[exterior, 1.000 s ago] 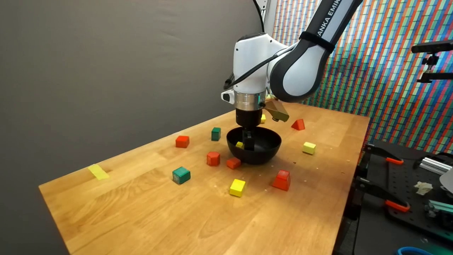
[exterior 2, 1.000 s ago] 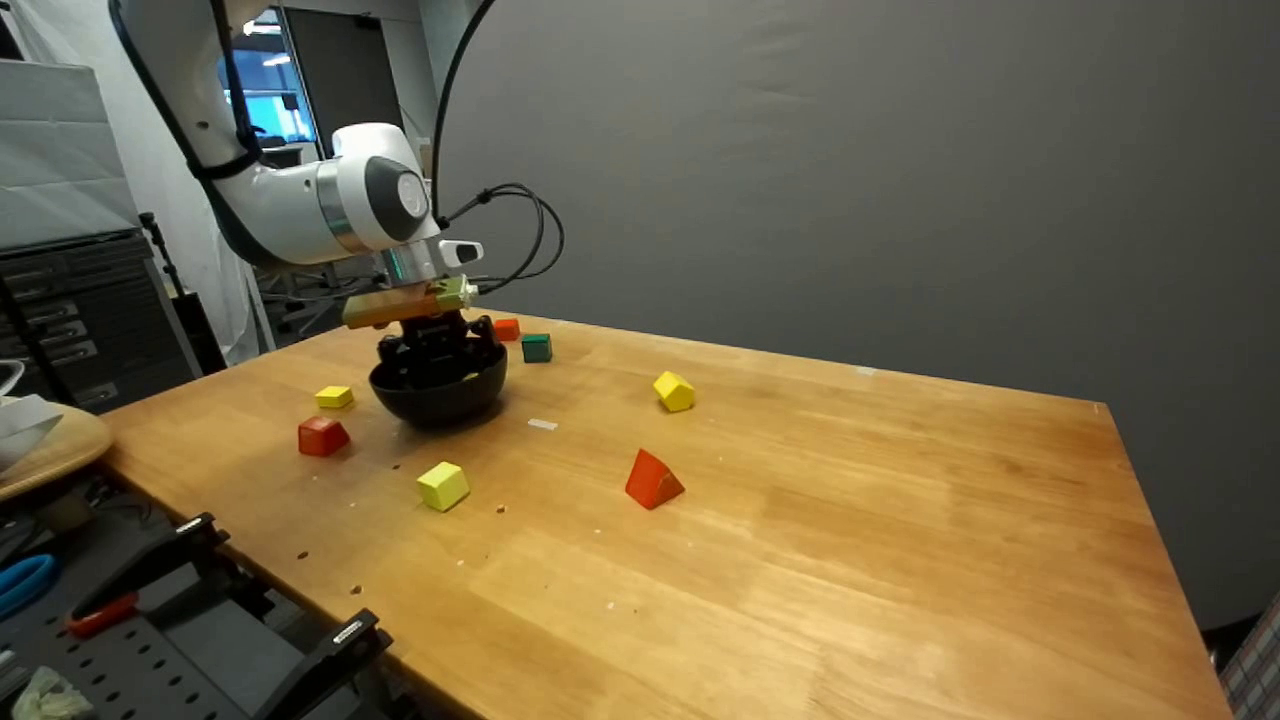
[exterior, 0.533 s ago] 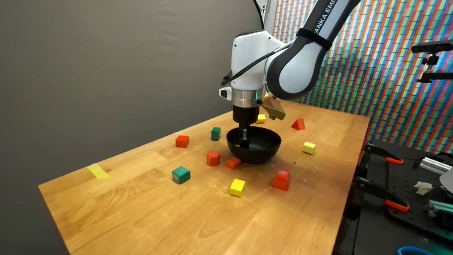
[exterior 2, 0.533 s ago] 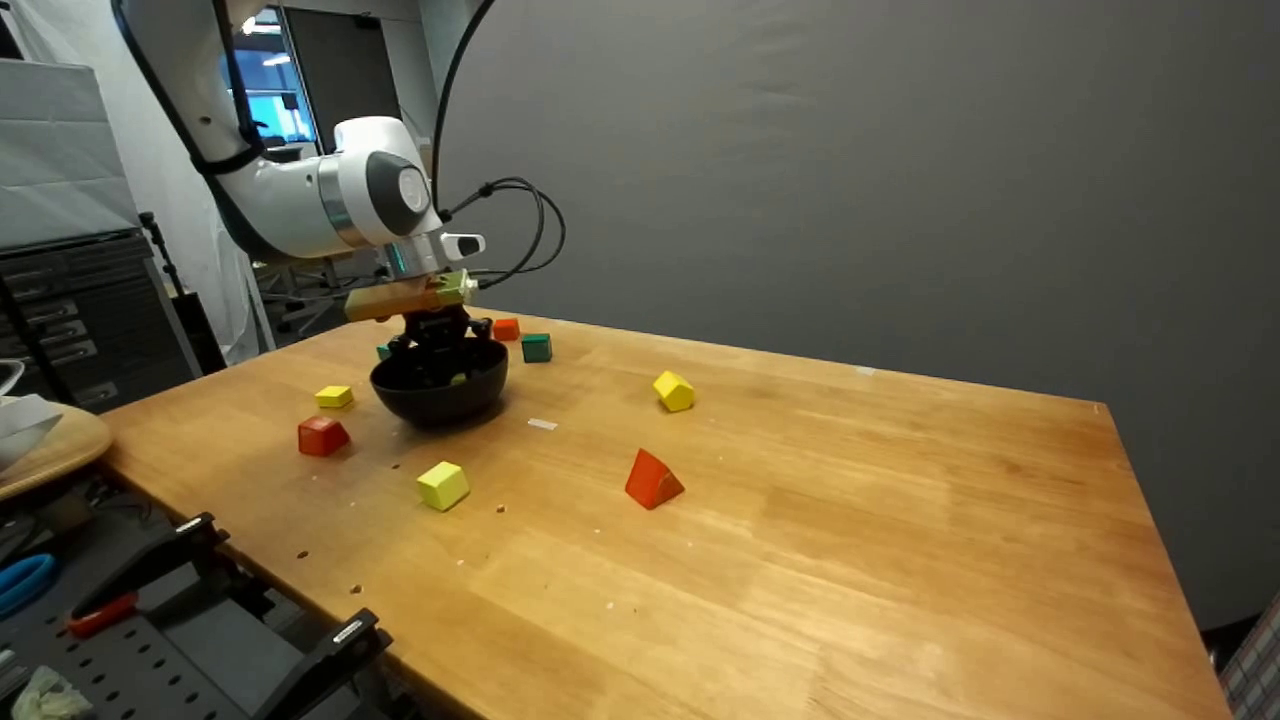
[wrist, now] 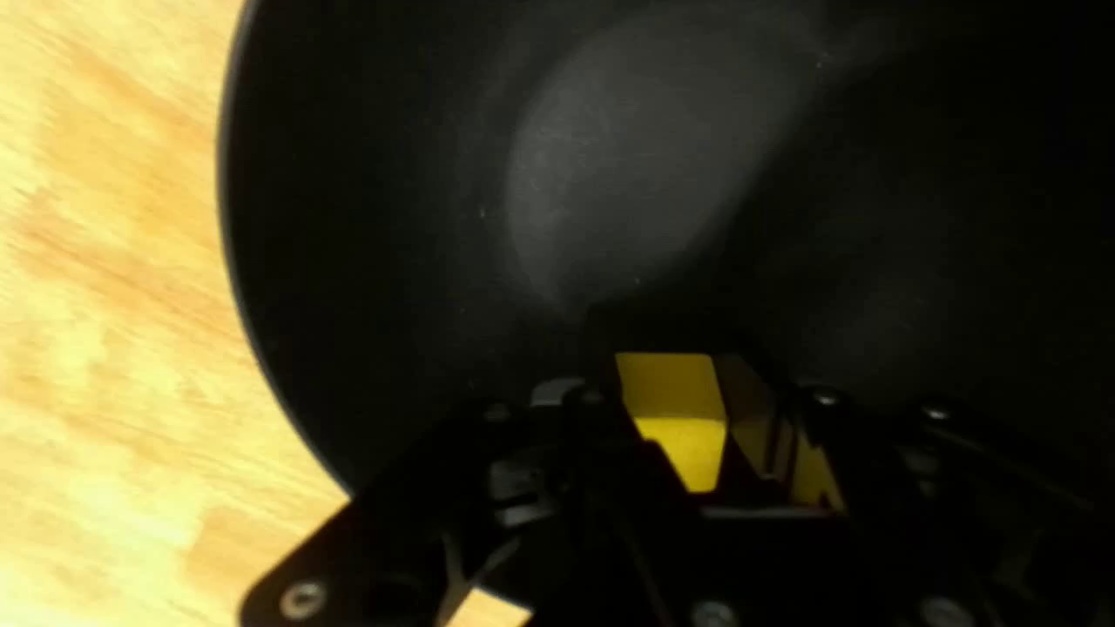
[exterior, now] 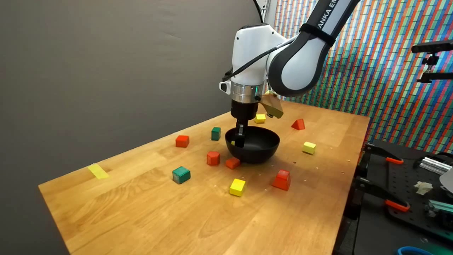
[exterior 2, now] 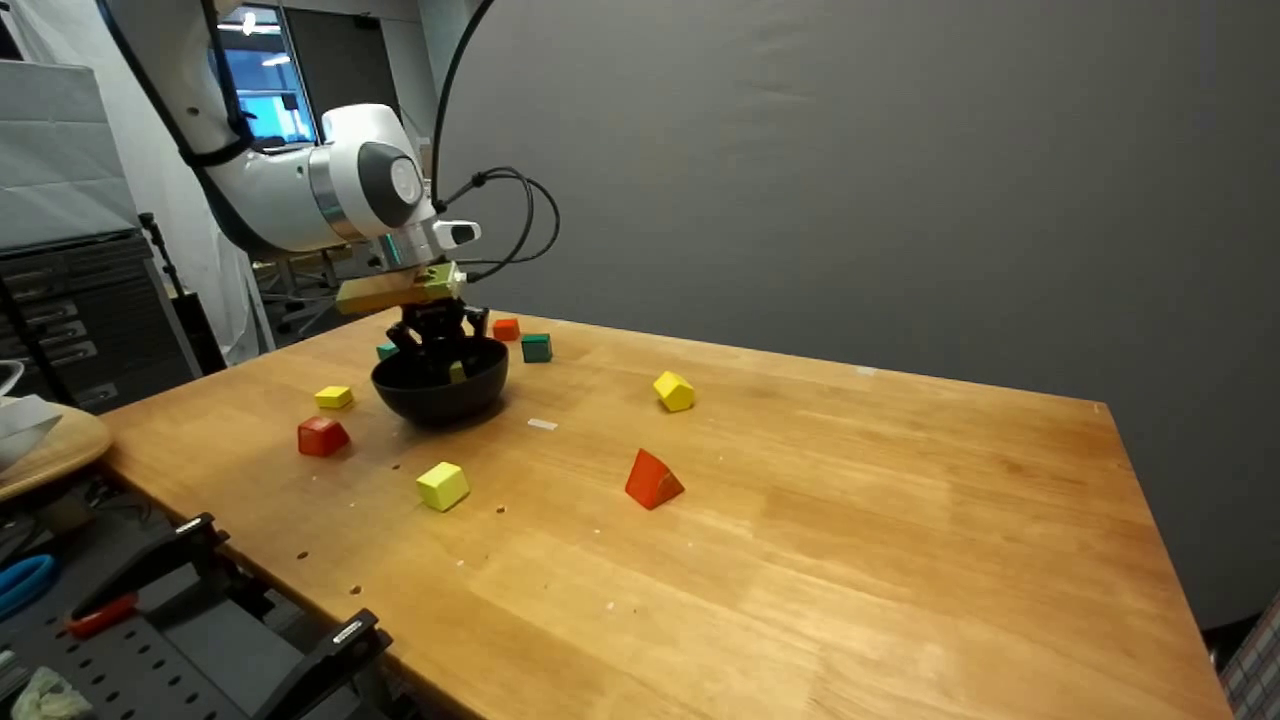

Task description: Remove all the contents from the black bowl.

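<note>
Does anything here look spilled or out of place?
Nothing looks broken or tipped: the black bowl sits upright. The scattered blocks might look spilled, but emptying the bowl is the task. A yellow tape strip on the table stands out, its purpose unclear.

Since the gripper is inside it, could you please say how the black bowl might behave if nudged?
The black bowl may rock or slide, since its sides curve in to a narrower base. It seems stiff, its outline evenly round.
</note>
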Motion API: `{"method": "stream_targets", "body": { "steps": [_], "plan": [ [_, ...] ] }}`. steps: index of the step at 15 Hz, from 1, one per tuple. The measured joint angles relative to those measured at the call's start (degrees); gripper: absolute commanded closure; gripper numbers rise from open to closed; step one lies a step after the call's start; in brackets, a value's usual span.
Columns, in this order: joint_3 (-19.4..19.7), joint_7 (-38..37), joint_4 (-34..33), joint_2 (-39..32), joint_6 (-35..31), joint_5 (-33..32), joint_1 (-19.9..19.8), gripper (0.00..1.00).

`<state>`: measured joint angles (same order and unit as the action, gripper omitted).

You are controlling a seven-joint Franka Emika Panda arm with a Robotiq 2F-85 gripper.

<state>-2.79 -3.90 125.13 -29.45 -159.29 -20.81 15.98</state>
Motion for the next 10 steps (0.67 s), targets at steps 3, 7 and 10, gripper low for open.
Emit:
{"method": "stream_targets", "body": {
  "steps": [3, 7, 10],
  "plan": [
    [4.7, -8.2, 5.8, 7.2, -2.9, -3.7, 4.4, 0.76],
    [14.0, -22.9, 11.8, 18.3, -0.4, -13.4, 9.3, 0.76],
    [18.6, -29.7, 12.5, 22.7, 3.4, -17.0, 8.8, 0.76]
  ]
}}
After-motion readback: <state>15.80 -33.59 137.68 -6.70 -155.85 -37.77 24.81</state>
